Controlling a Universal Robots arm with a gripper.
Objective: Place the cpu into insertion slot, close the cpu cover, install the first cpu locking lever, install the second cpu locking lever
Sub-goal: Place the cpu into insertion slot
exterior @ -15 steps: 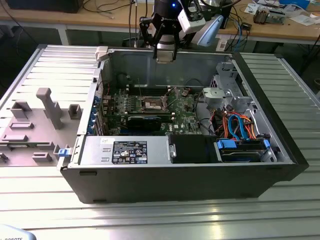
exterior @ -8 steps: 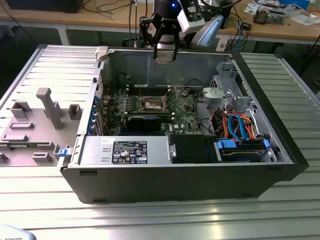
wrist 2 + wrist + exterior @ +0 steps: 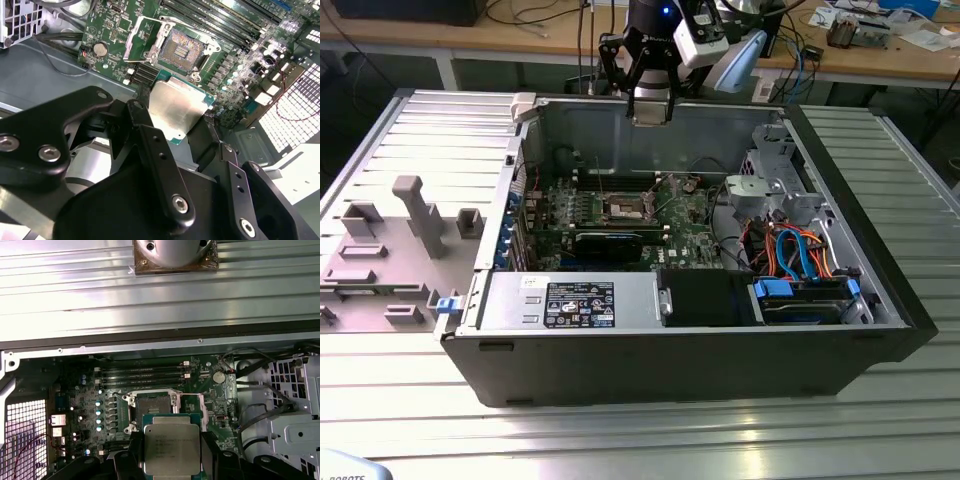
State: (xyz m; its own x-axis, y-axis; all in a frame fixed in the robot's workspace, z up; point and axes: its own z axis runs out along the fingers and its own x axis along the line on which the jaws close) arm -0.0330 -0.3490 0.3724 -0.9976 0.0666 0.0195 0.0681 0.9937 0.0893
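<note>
- At the exterior view's far left, a grey fixture plate [image 3: 400, 240] lies beside the open computer case [image 3: 670, 360]. I can make out nothing of the task on it.
- Further right, the insertion slot [image 3: 625, 208] sits mid-way along the green motherboard [image 3: 690, 245] on the case floor. In both wrist views the slot [image 3: 181, 49] [image 3: 152, 407] is empty, with its dark contact field bare.
- The cpu cover [image 3: 139, 39] [image 3: 192, 405] is swung open off one side of the slot, so the opening is free. It probably stands near upright, though the angle is hard to judge.
- Right again, the gripper [image 3: 652, 105] hangs over the rear wall of the case, well above the board.
- It is closed on the cpu [image 3: 177, 107] [image 3: 171, 447], with its fingers [image 3: 152, 150] clamped on two opposite edges. The chip is held flat with its metal top towards the wrist cameras.
- The key relation is that the slot lies below the chip and just ahead of the fingertips. In the exterior view that is slightly left of the gripper.
- In the first wrist view the chip's edges look roughly parallel to the slot's, so I judge that little turning is needed.
- At the exterior view's right, a drive cage [image 3: 770, 190] stands well apart from the chip and the slot.
</note>
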